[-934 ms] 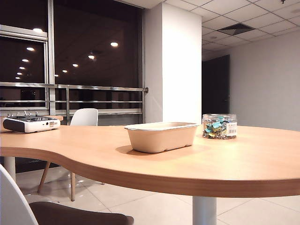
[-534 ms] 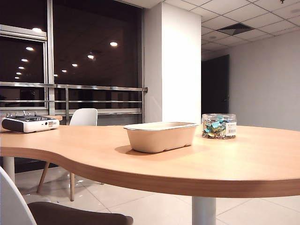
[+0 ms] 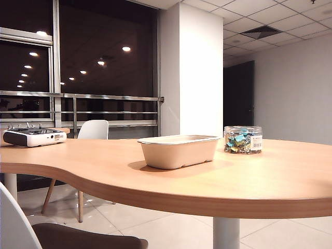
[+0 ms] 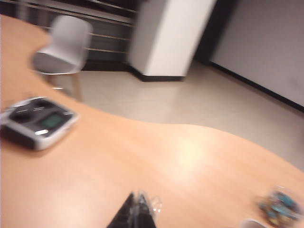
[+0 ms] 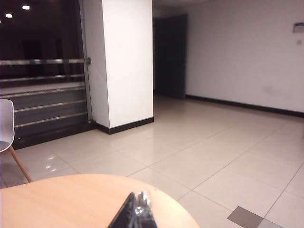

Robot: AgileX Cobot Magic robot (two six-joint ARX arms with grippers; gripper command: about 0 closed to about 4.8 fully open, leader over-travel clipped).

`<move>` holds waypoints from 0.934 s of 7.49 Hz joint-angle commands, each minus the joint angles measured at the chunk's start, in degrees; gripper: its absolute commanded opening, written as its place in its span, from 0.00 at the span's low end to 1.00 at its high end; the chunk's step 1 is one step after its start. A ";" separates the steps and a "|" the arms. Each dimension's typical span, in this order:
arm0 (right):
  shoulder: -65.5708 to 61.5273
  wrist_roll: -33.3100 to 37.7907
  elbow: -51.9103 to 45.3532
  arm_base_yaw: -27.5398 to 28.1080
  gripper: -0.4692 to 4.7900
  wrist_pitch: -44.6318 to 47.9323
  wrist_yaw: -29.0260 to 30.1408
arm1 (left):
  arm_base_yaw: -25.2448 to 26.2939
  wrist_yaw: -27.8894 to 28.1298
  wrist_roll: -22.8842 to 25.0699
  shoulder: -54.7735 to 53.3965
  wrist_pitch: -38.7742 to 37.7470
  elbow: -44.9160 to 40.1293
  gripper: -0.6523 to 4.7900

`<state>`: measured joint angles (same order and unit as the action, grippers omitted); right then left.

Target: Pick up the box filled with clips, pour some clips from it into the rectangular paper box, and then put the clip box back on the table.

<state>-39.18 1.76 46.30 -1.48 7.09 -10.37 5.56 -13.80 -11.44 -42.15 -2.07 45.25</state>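
**Jar and tray sitting untouched**

Standing on the table point(image 3: 270, 181): the clip jar point(image 3: 243, 139) (blue, yellow clips point(image 3: 237, 141) showing inside), just right of the paper tray point(image 3: 179, 151). Hovering above the wood with fingers pressed together, gripping nothing: left gripper point(image 4: 137, 211), near the blurry grey controller point(image 4: 37, 121). Same for right gripper point(image 5: 137, 209), over the table's edge.
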 commanded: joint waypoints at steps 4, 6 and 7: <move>-43.76 4.28 37.44 -1.27 0.09 -4.98 13.40 | -15.56 -14.58 2.08 -22.56 -0.15 14.62 0.11; -62.23 4.46 42.58 -1.14 0.09 -8.17 18.08 | -26.16 -13.14 6.54 -24.59 -7.69 18.23 0.11; -64.57 4.46 42.60 -1.14 0.09 -8.11 18.14 | -26.16 -13.05 6.51 -24.61 -7.69 18.23 0.11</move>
<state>-102.45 6.00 88.66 -2.72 -1.19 7.66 -20.86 -27.46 -5.32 -66.92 -10.31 63.07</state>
